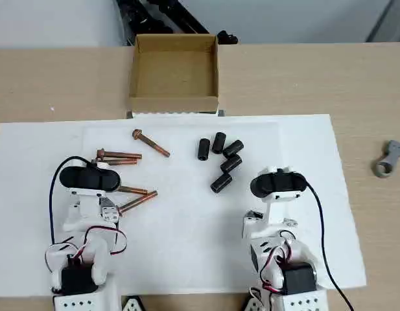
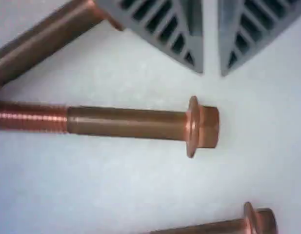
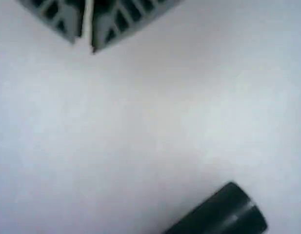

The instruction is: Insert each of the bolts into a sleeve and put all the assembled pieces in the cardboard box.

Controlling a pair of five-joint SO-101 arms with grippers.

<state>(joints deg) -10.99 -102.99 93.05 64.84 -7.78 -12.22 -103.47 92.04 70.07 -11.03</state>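
Note:
Several copper bolts (image 1: pixel 151 143) lie on the left half of the white mat, and several black sleeves (image 1: pixel 221 183) lie in a loose cluster right of centre. The open cardboard box (image 1: pixel 131 71) stands beyond the mat's far edge and holds nothing. My left arm (image 1: pixel 89 178) hangs over the nearer bolts. Its gripper (image 2: pixel 212 73) is shut with nothing held, just above one bolt (image 2: pixel 140 124), with a second bolt (image 2: pixel 43 39) and a third bolt (image 2: pixel 257 222) beside it. My right arm (image 1: pixel 277 183) is near the closest sleeve (image 3: pixel 223 212). Its gripper (image 3: pixel 84 46) is shut over bare mat.
The white mat (image 1: pixel 187 259) covers most of the wooden table. A grey plastic part (image 1: pixel 389 158) lies on the wood at the far right. Dark equipment (image 1: pixel 154 16) stands behind the box.

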